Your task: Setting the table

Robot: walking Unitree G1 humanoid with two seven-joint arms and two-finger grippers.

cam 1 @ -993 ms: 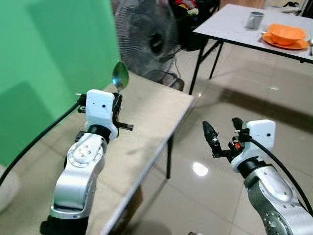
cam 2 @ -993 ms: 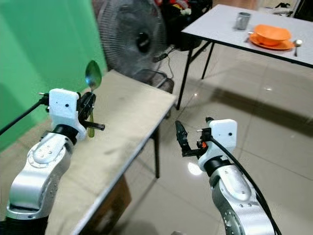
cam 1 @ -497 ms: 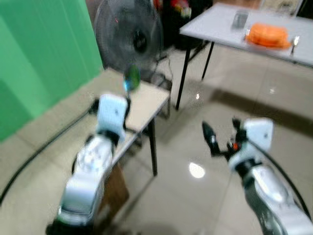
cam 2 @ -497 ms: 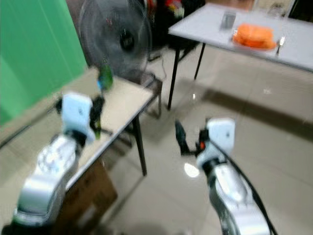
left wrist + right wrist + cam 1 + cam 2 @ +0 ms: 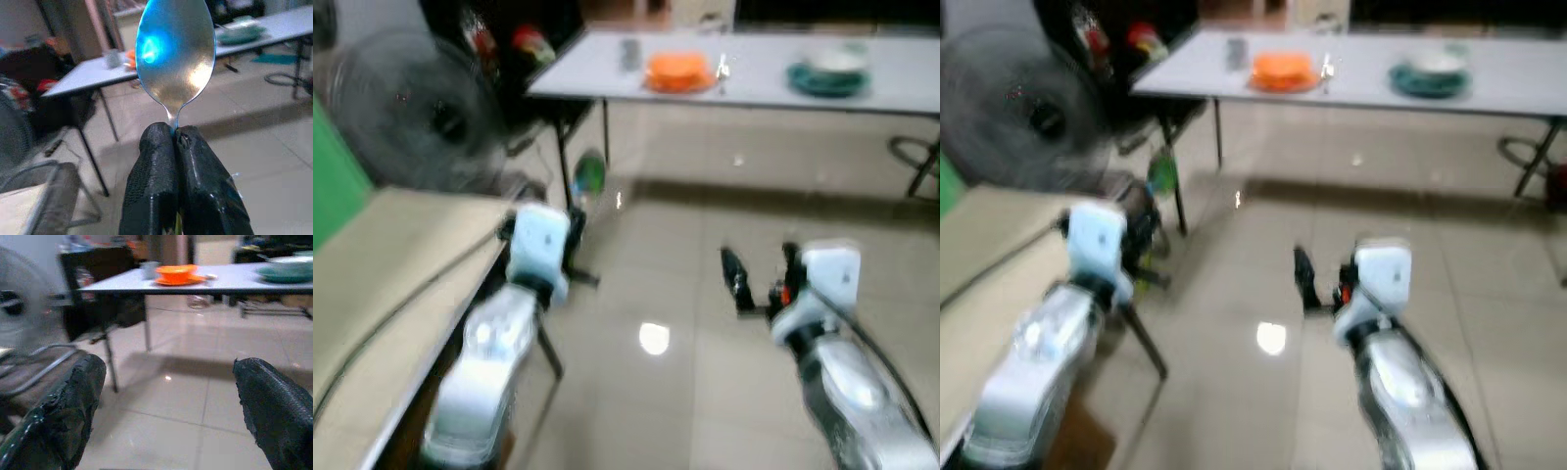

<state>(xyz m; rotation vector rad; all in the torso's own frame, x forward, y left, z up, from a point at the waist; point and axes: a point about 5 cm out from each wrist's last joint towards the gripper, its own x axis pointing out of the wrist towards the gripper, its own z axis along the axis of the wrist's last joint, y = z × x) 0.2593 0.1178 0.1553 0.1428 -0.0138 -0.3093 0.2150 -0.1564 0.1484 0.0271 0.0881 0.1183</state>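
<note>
The left gripper (image 5: 176,142) pinches the spoon (image 5: 175,51) upright, the right gripper (image 5: 168,396) is wide and empty; carry it steadily toward the far table (image 5: 891,83), near the orange plate (image 5: 675,70).

No text, label, brand, number or sign can be read anywhere; the head views are blurred.

- Both eye views were smeared with motion blur.
- A lamp glared off the glossy floor (image 5: 653,338).
- The spoon (image 5: 175,51) bowl shone blue, sharp against soft background.
</note>
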